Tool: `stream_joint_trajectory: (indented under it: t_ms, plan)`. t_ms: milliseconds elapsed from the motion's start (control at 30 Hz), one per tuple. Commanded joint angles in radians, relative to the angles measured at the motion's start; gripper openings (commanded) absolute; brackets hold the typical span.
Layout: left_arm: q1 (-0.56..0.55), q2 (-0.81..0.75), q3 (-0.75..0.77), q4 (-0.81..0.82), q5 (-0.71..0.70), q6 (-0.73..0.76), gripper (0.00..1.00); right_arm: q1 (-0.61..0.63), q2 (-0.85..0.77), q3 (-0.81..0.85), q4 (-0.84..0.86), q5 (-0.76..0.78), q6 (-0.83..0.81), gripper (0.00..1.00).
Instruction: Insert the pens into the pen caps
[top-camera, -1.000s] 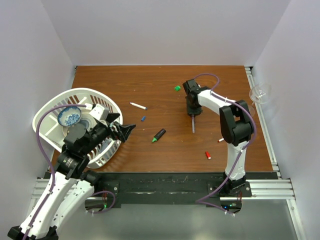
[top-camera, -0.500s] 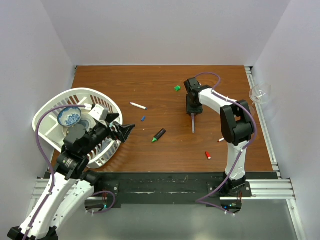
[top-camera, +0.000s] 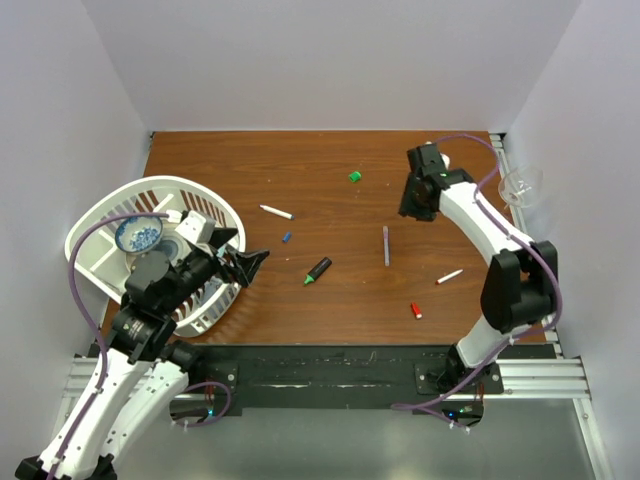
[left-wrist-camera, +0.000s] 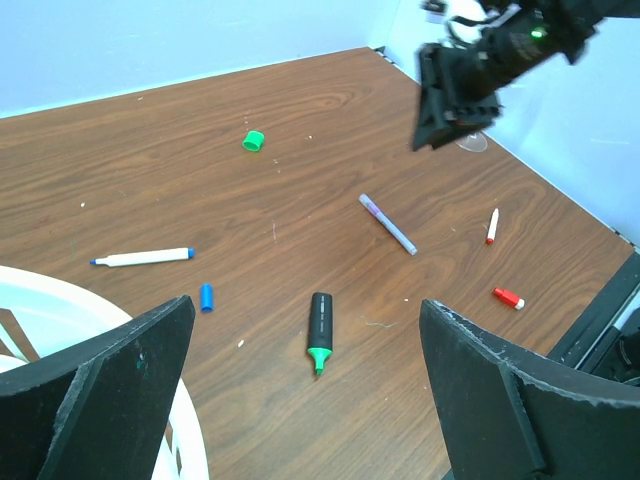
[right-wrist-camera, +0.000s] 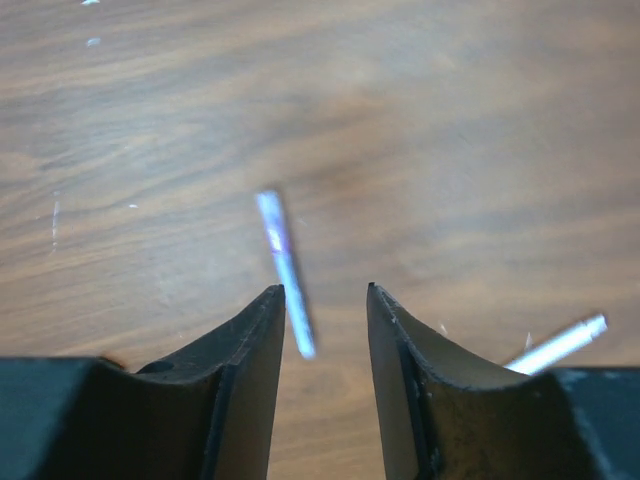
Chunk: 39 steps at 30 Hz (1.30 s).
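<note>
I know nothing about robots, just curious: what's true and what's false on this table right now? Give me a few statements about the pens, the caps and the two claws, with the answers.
1. The black marker lies on the table with its green tip uncapped. True.
2. The right gripper holds the thin lilac pen. False: its jaws are empty and the pen lies on the wood.
3. The green cap sits in the white basket. False: it lies on the bare wood, far from the basket.
4. The left gripper is wide open and empty. True.
5. The red cap lies nearer the arm bases than the blue cap. True.
</note>
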<state>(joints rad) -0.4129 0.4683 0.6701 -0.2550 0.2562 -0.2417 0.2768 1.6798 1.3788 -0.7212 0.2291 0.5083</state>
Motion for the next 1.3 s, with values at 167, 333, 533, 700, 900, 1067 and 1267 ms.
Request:
stream_joint_trajectory:
  t_ms: [167,333,533,700,900,1067,1267]
  plan:
    - [-0.01,-0.016,0.0,0.028,0.021,0.018,1.0,-0.243,-0.16,-0.268,-0.026,0.053,0.26,0.36]
    - [-0.024,-0.019,-0.001,0.028,0.025,0.019,1.0,-0.274,-0.129,-0.349,0.028,0.036,0.263,0.3]
    - [-0.033,-0.02,-0.003,0.028,0.02,0.019,1.0,-0.33,-0.123,-0.411,0.054,0.064,0.306,0.28]
    - [-0.035,-0.016,-0.003,0.028,0.02,0.021,1.0,-0.346,-0.153,-0.434,0.04,0.107,0.314,0.3]
    - [-0.035,-0.017,-0.003,0.03,0.021,0.021,1.0,-0.349,-0.16,-0.46,0.071,0.095,0.326,0.3]
    - [-0.035,-0.014,-0.004,0.03,0.02,0.021,1.0,-0.349,-0.163,-0.492,0.1,0.102,0.334,0.29]
    - [-0.035,-0.016,-0.003,0.026,0.009,0.022,1.0,-0.349,-0.137,-0.534,0.135,0.105,0.357,0.29]
